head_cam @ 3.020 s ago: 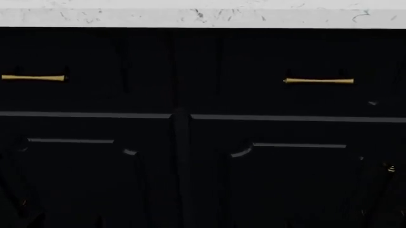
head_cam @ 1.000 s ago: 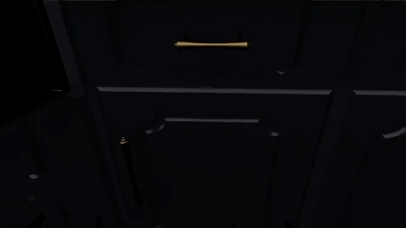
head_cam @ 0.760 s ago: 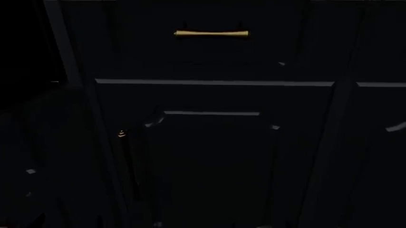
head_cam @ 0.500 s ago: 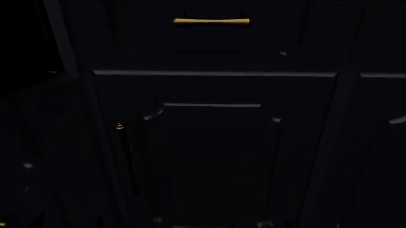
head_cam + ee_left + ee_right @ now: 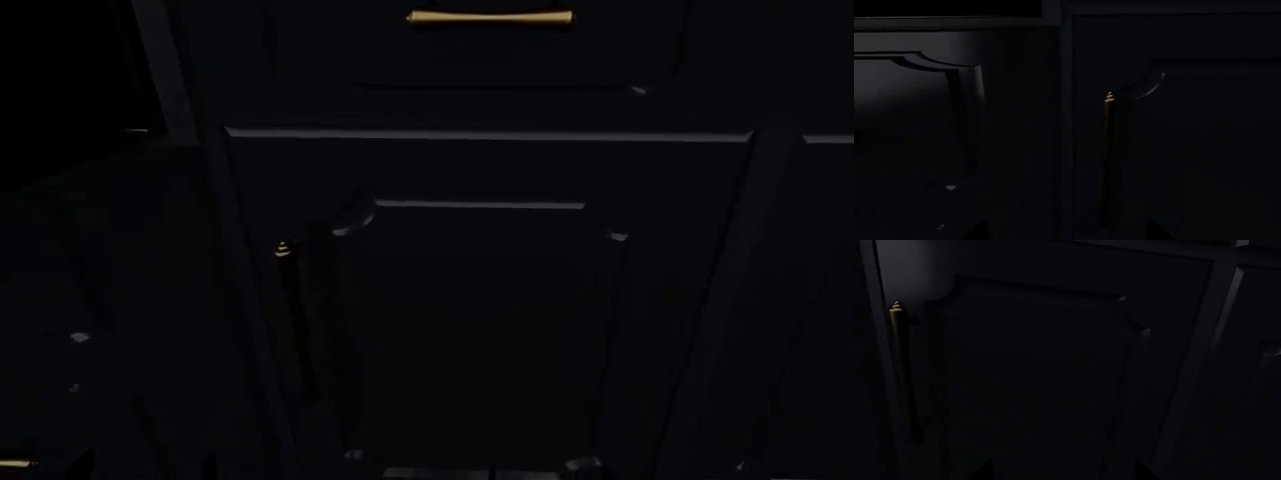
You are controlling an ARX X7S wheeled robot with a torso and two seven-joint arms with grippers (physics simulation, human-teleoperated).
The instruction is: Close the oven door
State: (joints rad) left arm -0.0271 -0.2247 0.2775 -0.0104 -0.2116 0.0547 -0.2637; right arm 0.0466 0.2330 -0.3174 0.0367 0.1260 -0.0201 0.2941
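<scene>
The head view shows part of the open oven door, black, at its upper left edge, so I judge the closing not begun; reaching the oven comes first. Neither gripper can be clearly made out, so I cannot tell whether either is released or clenched. What faces the robot is dark, matte cabinetry: a cabinet door (image 5: 481, 330) with a raised, notched-corner panel fills the head view's centre. At its nine o'clock edge runs a slim upright brass handle (image 5: 284, 300), satin-gold at the tip. Toward twelve o'clock, a drawer front carries a horizontal brass pull (image 5: 490, 17), rod-shaped with flared ends.
</scene>
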